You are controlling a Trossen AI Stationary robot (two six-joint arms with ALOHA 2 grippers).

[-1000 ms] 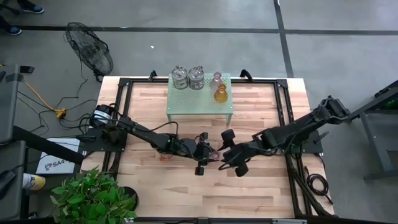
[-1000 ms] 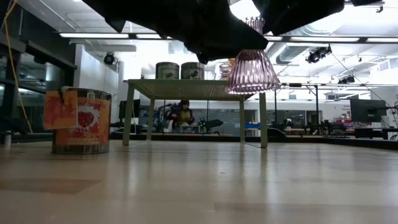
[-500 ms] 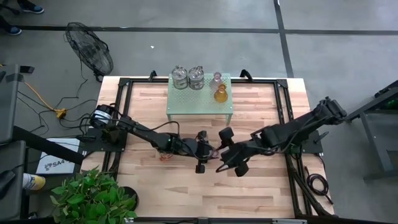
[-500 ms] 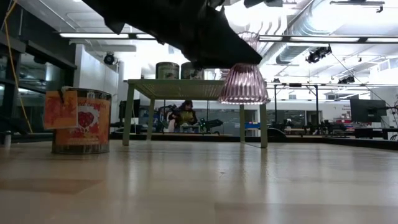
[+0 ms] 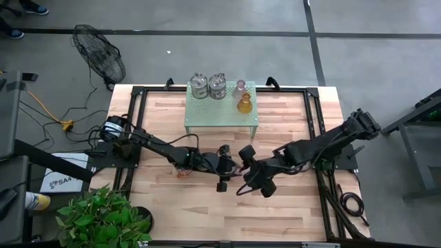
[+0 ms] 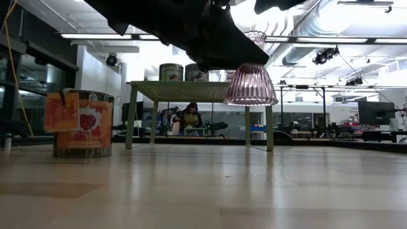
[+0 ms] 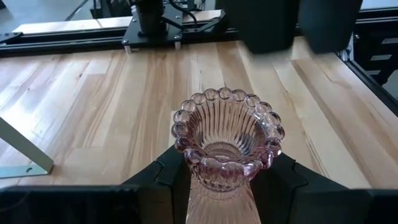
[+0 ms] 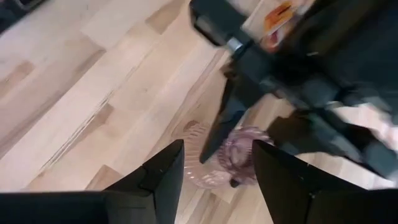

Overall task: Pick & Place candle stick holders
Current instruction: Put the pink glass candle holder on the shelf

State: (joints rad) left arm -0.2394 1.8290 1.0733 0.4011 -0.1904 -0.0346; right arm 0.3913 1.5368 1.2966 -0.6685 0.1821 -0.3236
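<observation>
My left gripper (image 7: 221, 180) clamps the pink holder (image 7: 227, 146) aloft; my right gripper (image 8: 217, 168), fingers apart, probably approaches; a mistimed release would drop the glass onto the table (image 7: 93, 112).

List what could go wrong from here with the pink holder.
1. The left claw holds the pink ribbed glass holder in the air above the wooden table; a slip could drop and break it.
2. The right claw is open and close beside it, so the two arms might collide during a handover.
</observation>
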